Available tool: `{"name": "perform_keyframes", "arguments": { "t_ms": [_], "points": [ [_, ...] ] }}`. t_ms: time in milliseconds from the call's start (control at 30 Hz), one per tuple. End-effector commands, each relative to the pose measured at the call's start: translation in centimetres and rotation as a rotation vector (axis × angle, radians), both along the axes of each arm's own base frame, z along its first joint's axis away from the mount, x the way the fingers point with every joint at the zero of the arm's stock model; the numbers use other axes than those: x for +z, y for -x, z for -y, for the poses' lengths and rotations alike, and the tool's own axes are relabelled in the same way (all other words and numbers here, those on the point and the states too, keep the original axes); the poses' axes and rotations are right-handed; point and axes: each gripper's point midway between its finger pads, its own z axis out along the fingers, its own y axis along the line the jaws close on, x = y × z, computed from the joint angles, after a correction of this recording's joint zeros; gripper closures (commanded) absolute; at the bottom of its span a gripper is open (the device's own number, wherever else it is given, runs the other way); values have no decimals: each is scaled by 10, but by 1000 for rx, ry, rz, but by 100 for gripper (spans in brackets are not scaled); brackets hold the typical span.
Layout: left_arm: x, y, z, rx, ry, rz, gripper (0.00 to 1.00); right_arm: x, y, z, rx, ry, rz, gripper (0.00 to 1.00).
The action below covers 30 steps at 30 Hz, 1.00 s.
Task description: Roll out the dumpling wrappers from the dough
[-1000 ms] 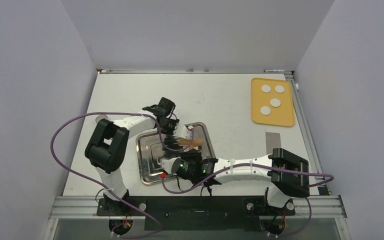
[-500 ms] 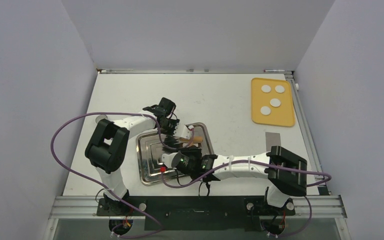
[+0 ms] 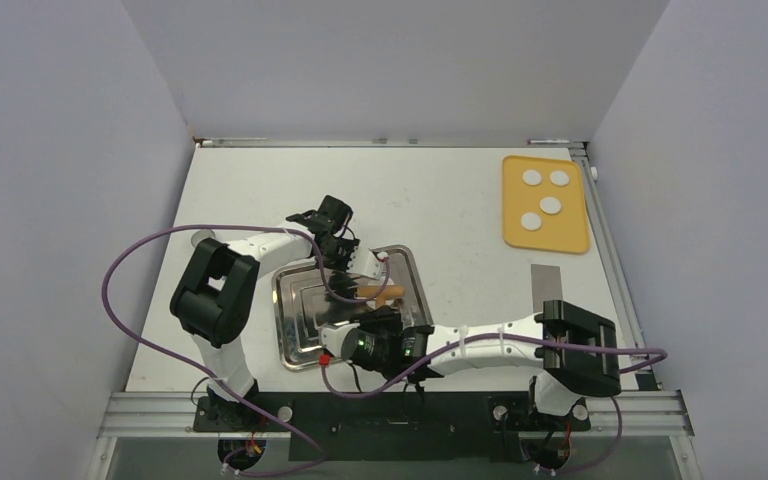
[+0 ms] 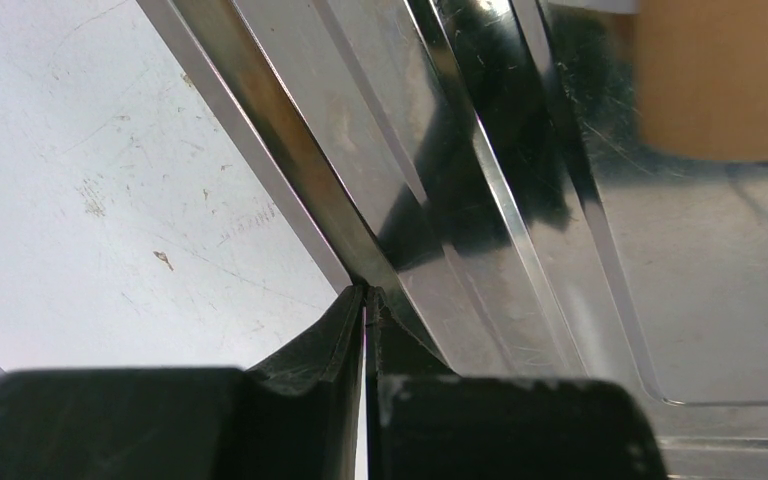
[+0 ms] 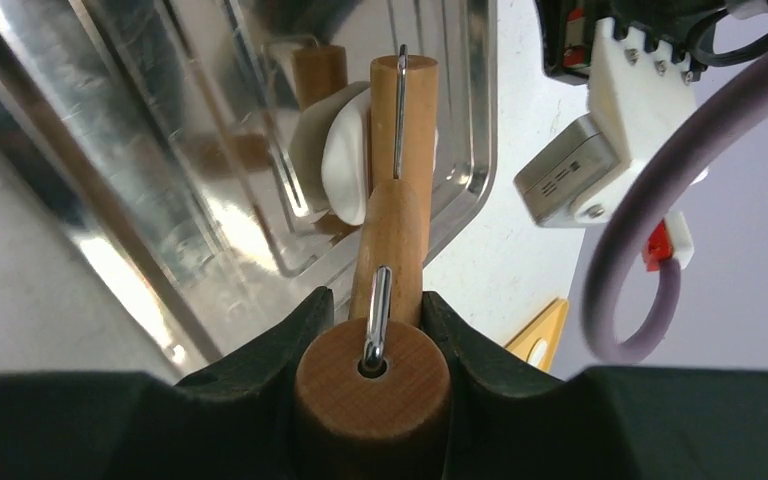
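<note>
A wooden rolling pin [image 5: 397, 200] lies over a white lump of dough [image 5: 345, 150] in a metal tray [image 3: 305, 345]. My right gripper [image 5: 372, 330] is shut on the pin's near handle [image 5: 372, 385], and from above it [image 3: 360, 322] sits at the tray's near side. The left gripper [image 4: 365, 295] is shut, its tips pinching the tray's rim [image 4: 290, 190] at the far side [image 3: 343, 262]. Several dumpling wrappers [image 3: 551, 205], small white discs, lie on a yellow board [image 3: 560, 235] at the far right.
A dark flat strip [image 3: 545, 278] lies on the table right of the tray, just beyond the right arm's base. Purple cables loop round both arms. White walls close the table in on three sides.
My right gripper has drawn back a little toward the near edge with the rolling pin. The left gripper has stayed on the tray's rim.
</note>
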Motion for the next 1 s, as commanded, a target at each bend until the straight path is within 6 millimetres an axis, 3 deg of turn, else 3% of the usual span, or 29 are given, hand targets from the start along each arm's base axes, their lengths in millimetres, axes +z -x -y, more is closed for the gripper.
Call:
{"name": "perform_keyframes", "arguments": {
  "t_ms": [0, 100, 333, 433, 533, 667, 767, 833, 967],
  "points": [
    [-42, 58, -12, -7, -53, -235, 100, -56, -1, 3, 30, 64, -241, 92],
    [-43, 57, -12, -5, -53, -236, 100, -54, -6, 4, 21, 63, -239, 92],
    [-42, 57, -12, -3, -53, -231, 100, -58, 52, 12, 46, 79, -275, 92],
    [-41, 56, -13, -5, -56, -228, 100, -56, 59, 11, 51, 67, -288, 92],
    [-40, 57, -13, -3, -57, -227, 100, -54, 43, 6, 51, 74, -266, 92],
    [-41, 57, -14, -3, -59, -228, 100, -53, 3, -1, 29, 62, -243, 92],
    [-41, 56, -13, -1, -58, -227, 100, -51, -3, -4, 26, 79, -228, 92],
    [-41, 55, -12, -2, -56, -226, 100, -53, 9, -2, 33, 97, -236, 92],
    [-41, 54, -12, -2, -54, -225, 100, -61, 51, 6, 60, 125, -271, 92]
  ]
}}
